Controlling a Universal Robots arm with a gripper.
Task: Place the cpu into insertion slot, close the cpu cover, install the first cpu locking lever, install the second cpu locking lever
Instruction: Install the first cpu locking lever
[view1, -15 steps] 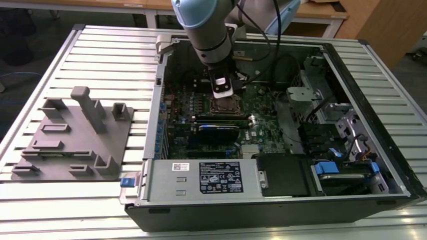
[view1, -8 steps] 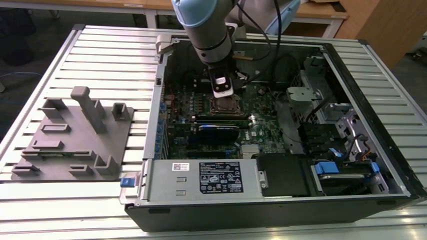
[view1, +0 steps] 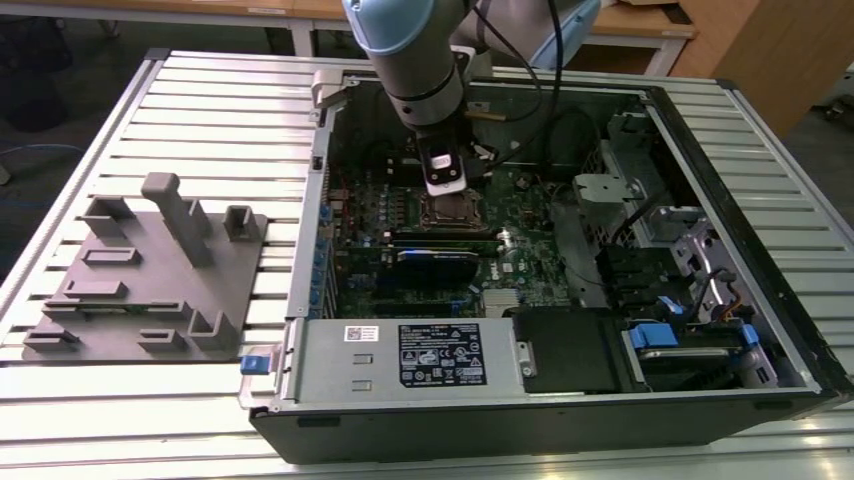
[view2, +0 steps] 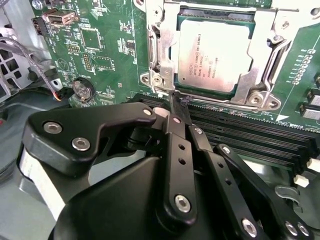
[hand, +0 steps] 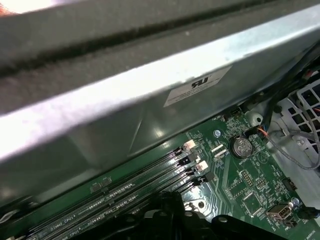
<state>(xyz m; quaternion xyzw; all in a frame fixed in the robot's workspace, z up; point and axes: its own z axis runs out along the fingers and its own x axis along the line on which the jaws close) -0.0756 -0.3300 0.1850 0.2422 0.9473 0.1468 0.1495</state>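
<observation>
A: What is found, taken from the exterior view's left?

B: A grey fixture plate (view1: 140, 275) is seen first, then the open computer case (view1: 747, 130), with the gripper (view1: 445, 178) lowered over the insertion slot (view1: 447, 210).

A: Where is the cpu?

B: In the second wrist view the cpu (view2: 215, 55) is seated in the slot, with the cpu cover (view2: 260, 65) closed over its edges.

A: And the jaws?

B: They are drawn nearly together, their tips at the locking lever (view2: 220, 101) along the socket's near edge. A lever step is judged to be in hand; a firm push under its catch is called for.
</observation>
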